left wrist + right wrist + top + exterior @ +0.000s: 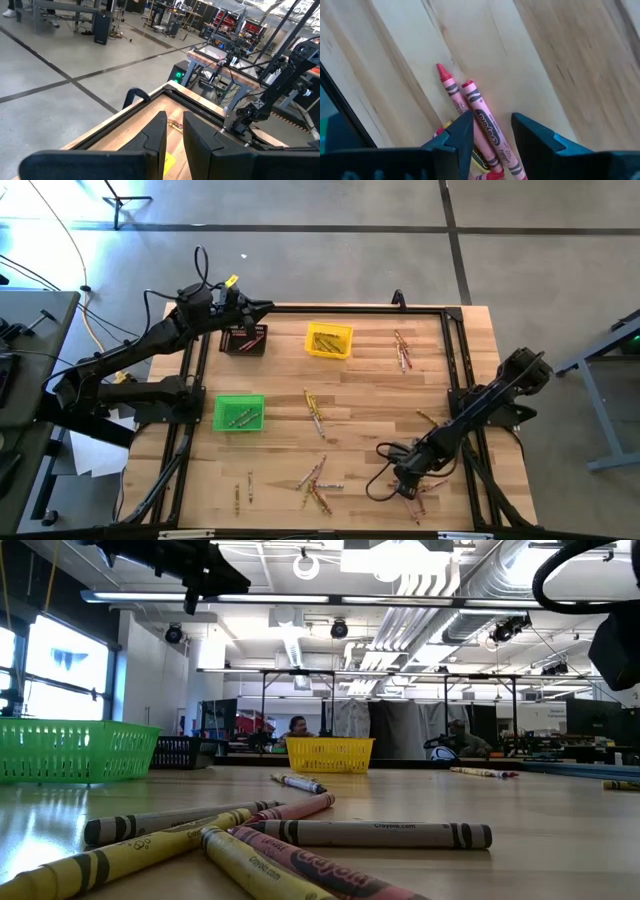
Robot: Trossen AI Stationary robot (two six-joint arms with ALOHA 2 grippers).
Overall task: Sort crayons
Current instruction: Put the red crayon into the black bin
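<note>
Crayons (487, 125) lie between the open right claw (492, 130) fingers, near the table (470, 340) edge.

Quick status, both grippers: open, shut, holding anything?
Left gripper: above the black bin, fingers a narrow gap apart, nothing held.
Right gripper: open, down over red crayons, straddling one, not yet gripping.

Two black jointed arms (130, 355), black cables looped alongside; yellow tag near left wrist; dark wedge-shaped jaws.

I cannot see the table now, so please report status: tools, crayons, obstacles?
Right tool open, straddling red crayons. Left tool above black bin, nothing seen held. No obstruction seen.
</note>
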